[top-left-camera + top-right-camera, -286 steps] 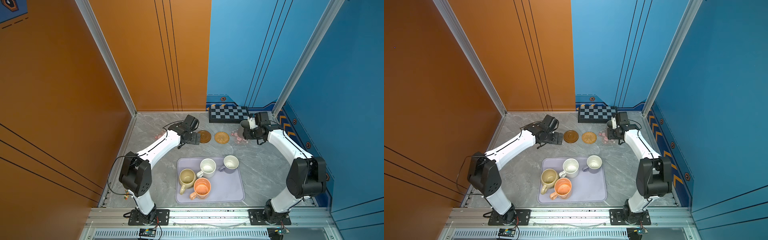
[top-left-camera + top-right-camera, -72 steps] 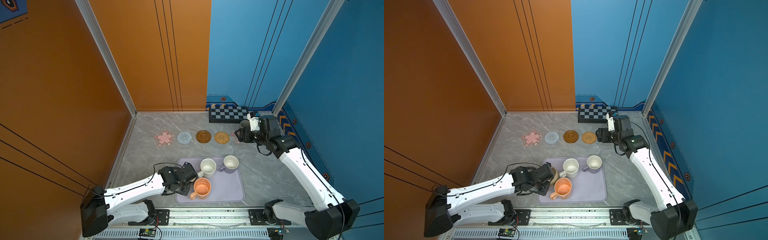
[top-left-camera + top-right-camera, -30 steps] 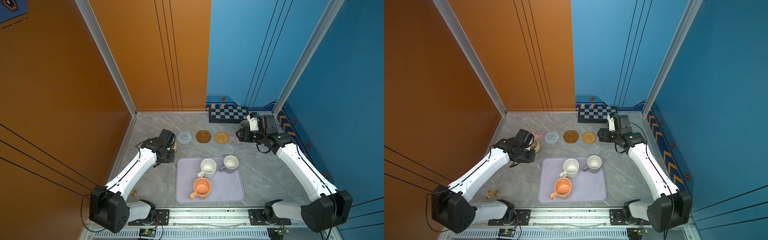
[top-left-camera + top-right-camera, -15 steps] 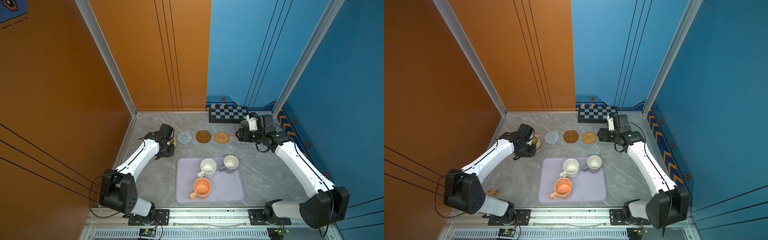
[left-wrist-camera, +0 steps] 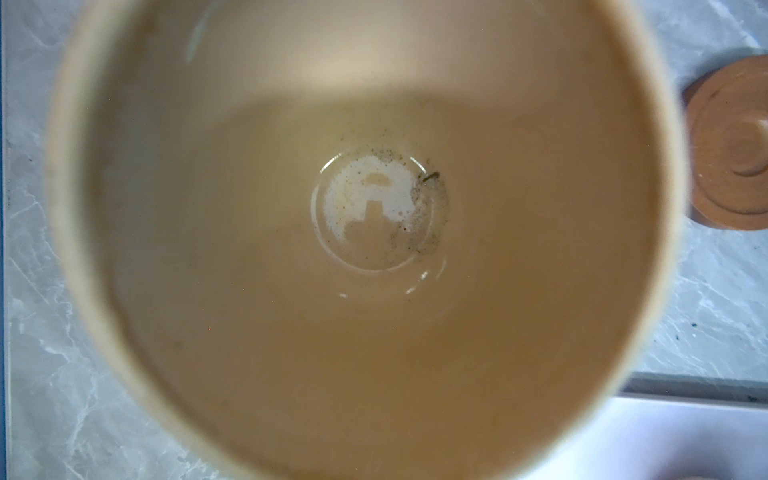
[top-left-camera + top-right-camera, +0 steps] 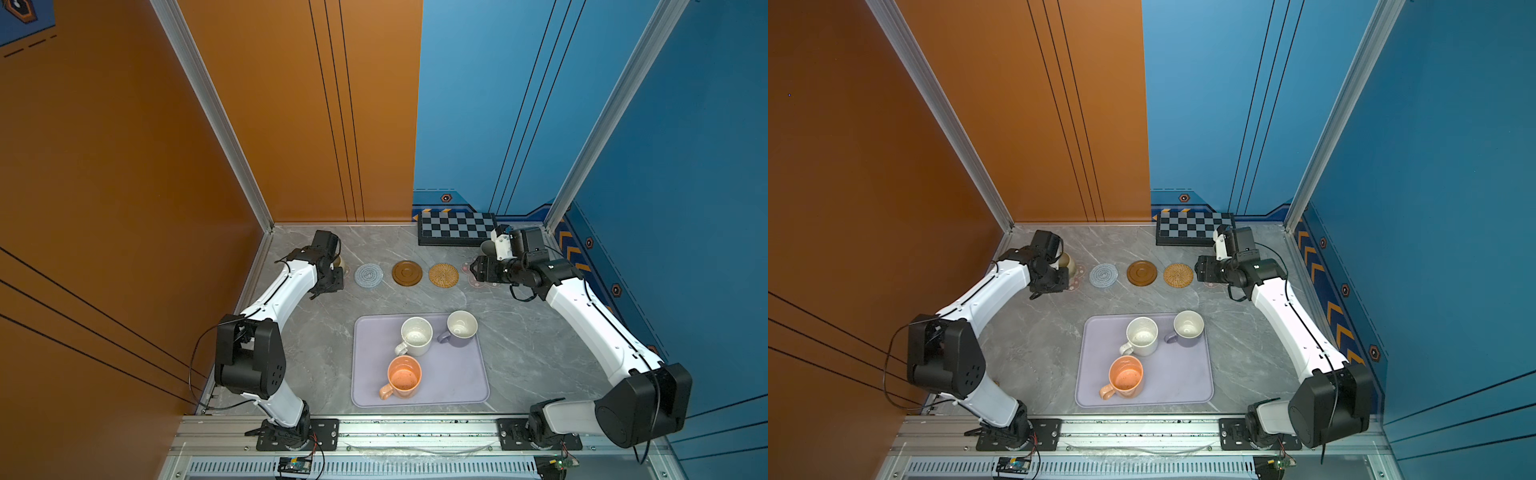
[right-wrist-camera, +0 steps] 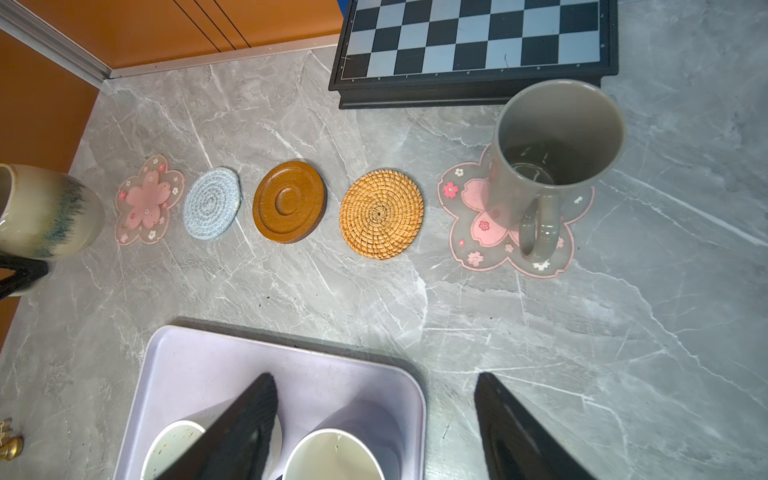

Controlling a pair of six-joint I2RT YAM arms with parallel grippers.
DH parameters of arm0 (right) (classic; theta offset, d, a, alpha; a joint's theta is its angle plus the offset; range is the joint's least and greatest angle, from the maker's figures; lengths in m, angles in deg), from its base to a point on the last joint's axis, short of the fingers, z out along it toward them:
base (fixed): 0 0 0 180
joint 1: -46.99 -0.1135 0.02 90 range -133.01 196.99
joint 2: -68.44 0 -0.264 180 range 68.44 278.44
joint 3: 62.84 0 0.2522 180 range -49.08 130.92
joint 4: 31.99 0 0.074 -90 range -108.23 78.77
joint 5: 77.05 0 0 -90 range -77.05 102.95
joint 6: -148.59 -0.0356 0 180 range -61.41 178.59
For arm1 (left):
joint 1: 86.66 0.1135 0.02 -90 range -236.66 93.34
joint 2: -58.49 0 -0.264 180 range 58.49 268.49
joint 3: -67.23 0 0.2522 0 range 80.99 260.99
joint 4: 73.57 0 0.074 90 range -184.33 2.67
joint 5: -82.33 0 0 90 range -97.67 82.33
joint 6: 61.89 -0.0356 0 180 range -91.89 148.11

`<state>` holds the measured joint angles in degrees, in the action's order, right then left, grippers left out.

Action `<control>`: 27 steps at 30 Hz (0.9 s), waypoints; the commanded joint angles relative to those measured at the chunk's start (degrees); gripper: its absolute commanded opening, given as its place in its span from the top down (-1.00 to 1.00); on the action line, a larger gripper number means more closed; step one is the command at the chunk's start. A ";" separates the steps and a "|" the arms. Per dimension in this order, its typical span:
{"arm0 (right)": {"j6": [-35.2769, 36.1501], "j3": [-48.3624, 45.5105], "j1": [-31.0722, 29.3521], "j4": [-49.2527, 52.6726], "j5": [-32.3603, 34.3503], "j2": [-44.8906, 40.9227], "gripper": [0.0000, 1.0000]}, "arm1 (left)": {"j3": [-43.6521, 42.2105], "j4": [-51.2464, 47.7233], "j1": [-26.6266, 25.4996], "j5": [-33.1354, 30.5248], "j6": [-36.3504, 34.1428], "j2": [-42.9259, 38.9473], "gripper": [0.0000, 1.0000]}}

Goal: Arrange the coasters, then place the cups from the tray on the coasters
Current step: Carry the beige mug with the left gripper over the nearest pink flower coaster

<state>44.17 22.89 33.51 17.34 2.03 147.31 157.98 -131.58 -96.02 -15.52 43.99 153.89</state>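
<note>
Grey marbled counter forms the work surface, boxed in by orange and blue walls. Use the lavender tray as your reference point. Three cups stand upright inside it: the speckled white cup, the lavender cup, and the orange cup nearest its front edge.

Beyond the tray's far edge, five coasters lie apart in one row: a pink flower coaster, the blue-grey crocheted coaster, the wooden coaster, the rattan coaster and a second pink flower coaster. The grey cup stands upright on that last coaster, off the tray's far right corner.

The left tool is off the tray's far left corner, jaws nearly closed on the beige-yellow cup, just beside the first pink coaster. You cannot tell whether the cup's base touches down. The right tool sits beside the grey cup with jaws wide apart, gripping nothing. A checkerboard lies farther beyond the tray, against the blue wall.
</note>
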 commanded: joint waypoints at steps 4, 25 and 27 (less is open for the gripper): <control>1.09 2.39 0.38 1.47 0.05 1.57 -0.54 | 5.68 4.08 1.09 -3.99 0.94 4.50 1.00; 1.06 3.29 0.47 1.51 -0.06 3.88 -0.54 | 8.18 8.80 3.72 -2.25 3.66 12.20 1.00; 1.08 3.45 0.47 1.64 -0.12 3.96 -0.54 | 7.76 9.34 3.96 -1.64 3.31 12.26 1.00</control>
<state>44.61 24.18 33.51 17.36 2.03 150.74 164.98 -126.68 -92.81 -17.51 47.42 166.96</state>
